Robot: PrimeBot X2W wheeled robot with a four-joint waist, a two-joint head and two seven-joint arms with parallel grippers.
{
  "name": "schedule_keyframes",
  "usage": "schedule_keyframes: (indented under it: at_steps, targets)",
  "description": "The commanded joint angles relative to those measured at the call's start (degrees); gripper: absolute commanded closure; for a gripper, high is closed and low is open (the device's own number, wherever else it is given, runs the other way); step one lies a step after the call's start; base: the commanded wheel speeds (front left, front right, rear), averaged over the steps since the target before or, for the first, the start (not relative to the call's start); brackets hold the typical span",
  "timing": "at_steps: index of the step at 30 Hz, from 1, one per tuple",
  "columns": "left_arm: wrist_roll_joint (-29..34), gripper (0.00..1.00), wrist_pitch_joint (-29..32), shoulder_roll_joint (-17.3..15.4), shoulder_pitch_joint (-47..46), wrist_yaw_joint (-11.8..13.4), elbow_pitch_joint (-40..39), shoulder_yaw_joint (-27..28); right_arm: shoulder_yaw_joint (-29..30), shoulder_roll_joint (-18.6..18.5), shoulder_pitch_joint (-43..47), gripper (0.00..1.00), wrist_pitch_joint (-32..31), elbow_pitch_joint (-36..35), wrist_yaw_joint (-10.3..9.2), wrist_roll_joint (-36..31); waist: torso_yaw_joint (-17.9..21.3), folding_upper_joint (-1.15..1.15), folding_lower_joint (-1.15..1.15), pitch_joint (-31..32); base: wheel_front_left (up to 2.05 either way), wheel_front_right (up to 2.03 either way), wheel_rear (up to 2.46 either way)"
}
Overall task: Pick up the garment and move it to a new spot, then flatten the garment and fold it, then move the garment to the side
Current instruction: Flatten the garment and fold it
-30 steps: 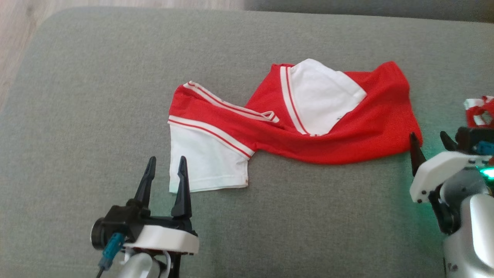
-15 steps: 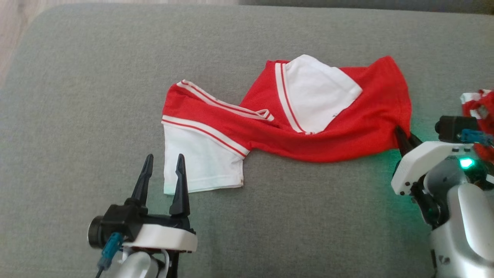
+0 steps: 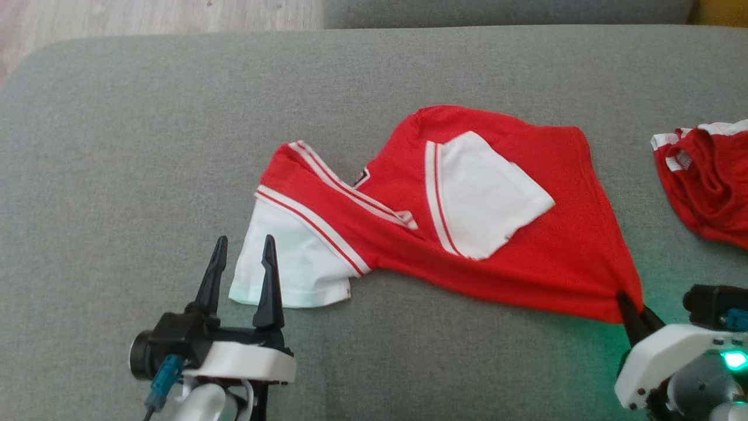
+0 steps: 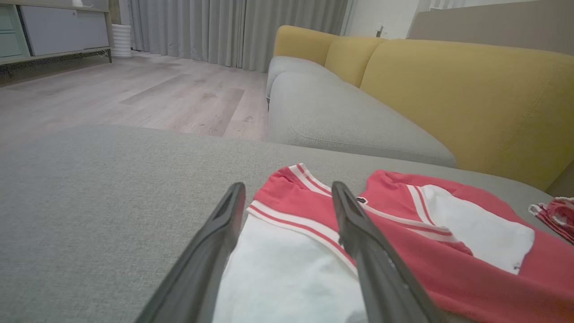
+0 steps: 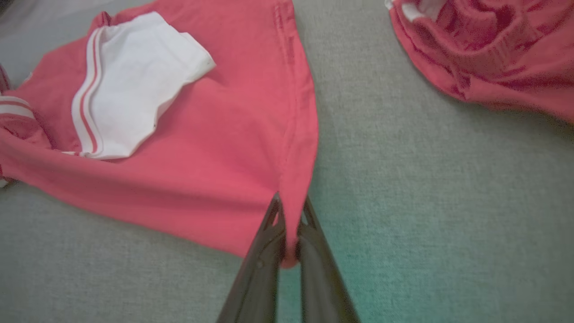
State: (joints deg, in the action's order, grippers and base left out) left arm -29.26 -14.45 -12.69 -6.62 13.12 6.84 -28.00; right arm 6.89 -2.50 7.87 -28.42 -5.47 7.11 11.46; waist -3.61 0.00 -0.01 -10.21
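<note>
Garments (two): garment (image 3: 514, 257) lying spread mid-cushion (image 3: 117, 146); second garment (image 3: 707, 187) lying apart, right.
Left gripper (image 3: 245, 238) (one): gaping wide, flanking white sleeve (image 3: 298, 266).
Right gripper (image 3: 628, 301) (one): pinching garment's near right corner, jaws clamped together.

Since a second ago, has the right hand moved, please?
Yes: the right hand, shut on the garment, drew back toward the robot, away from the other red garment.

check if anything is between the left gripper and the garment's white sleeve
Nothing visible: the left gripper, open, frames the white sleeve. The right gripper is shut on a red corner of the garment.
</note>
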Motion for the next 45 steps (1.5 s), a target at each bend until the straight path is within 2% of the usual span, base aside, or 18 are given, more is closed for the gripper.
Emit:
schedule_keyframes:
  at_steps: [1,2,3,8,13,19,26,27,28,30,31,32,33,39,45]
  targets:
    - [0.1,0.00,-0.5,-1.0,-0.9,0.2,-2.0,2.1,-0.6,-0.5,-1.6,0.63,-0.1,-2.5,0.37,-0.7,0.1,0.00,0.01,-0.1,0.00,0.00,0.00]
    - [0.1,0.00,-0.5,-0.9,-0.9,0.2,-2.0,2.1,-0.4,-0.5,-1.2,0.18,-0.1,-2.4,0.37,-0.8,0.1,0.00,0.01,-0.2,0.00,0.00,0.00]
    - [0.1,0.00,-0.5,-0.9,-1.0,0.1,-2.0,2.1,-0.3,-0.4,-1.0,0.00,-0.1,-2.2,0.37,-0.7,0.1,0.00,0.01,-0.2,0.00,0.00,0.00]
    - [0.1,0.00,-0.5,-0.9,-1.2,-0.1,-1.8,2.1,-0.2,-0.4,-2.4,0.00,0.2,-4.3,0.37,-0.6,-0.1,0.00,0.01,-0.4,0.00,0.00,0.00]
    - [0.2,0.00,-0.5,-0.6,-1.7,-0.3,-1.9,2.0,0.1,-1.3,-8.0,0.00,-2.1,-5.9,0.37,-2.8,-1.0,0.00,0.01,-1.2,0.00,0.00,0.00]
    - [0.6,0.00,-0.5,-0.1,-3.0,-0.6,-2.0,1.8,-1.1,-5.9,-18.2,0.00,-4.8,4.9,0.37,-5.0,-3.0,0.00,0.01,-3.4,0.00,0.00,0.00]
    - [1.0,0.00,-0.5,0.6,-3.6,-0.9,-1.8,2.1,-2.7,-9.2,-25.7,0.00,-8.4,17.2,0.37,-4.0,-5.5,0.00,0.01,-5.0,0.00,0.00,0.00]
    - [1.0,0.00,-0.5,0.7,-3.6,-1.0,-1.7,2.1,-2.7,-9.5,-26.2,0.04,-9.1,18.6,0.37,-3.8,-5.8,0.00,0.01,-5.1,0.00,0.00,0.00]
    - [1.1,0.00,-0.5,0.9,-3.7,-1.1,-1.6,2.2,-2.7,-10.0,-26.7,0.15,-9.7,19.8,0.37,-3.8,-6.0,0.00,0.01,-5.1,0.00,0.00,0.00]
    - [1.1,0.00,-0.5,1.1,-3.6,-1.2,-1.4,2.4,-2.9,-10.5,-27.4,0.55,-10.8,21.5,0.37,-3.3,-6.4,0.00,0.01,-5.1,0.00,0.00,0.00]
    - [1.1,0.00,-0.5,1.1,-3.6,-1.2,-1.4,2.4,-2.9,-10.5,-27.4,0.55,-10.8,21.5,0.37,-3.3,-6.4,0.00,0.01,-5.1,0.00,0.00,0.00]
    - [1.2,0.00,-0.5,1.2,-3.6,-1.2,-1.4,2.6,-3.0,-10.6,-27.8,0.66,-11.2,22.1,0.37,-2.7,-6.5,0.00,0.01,-5.1,0.00,0.00,0.00]
    - [1.3,0.00,-0.5,1.3,-3.5,-1.2,-1.4,2.7,-3.0,-10.7,-28.1,1.00,-11.4,22.6,0.37,-2.3,-6.6,0.00,0.01,-5.1,0.00,0.00,0.00]
    - [1.7,0.00,-0.5,1.6,-3.4,-1.6,-1.3,3.3,-1.7,-12.1,-32.7,1.00,-8.6,24.2,0.37,-3.5,-7.0,0.00,0.01,-5.3,0.00,0.00,0.00]
    - [2.2,0.00,-0.5,1.8,-3.6,-2.3,-0.8,3.0,2.3,-10.5,-40.1,1.00,-4.6,29.8,0.37,-7.9,-7.4,0.00,0.01,-5.5,0.00,0.00,0.00]
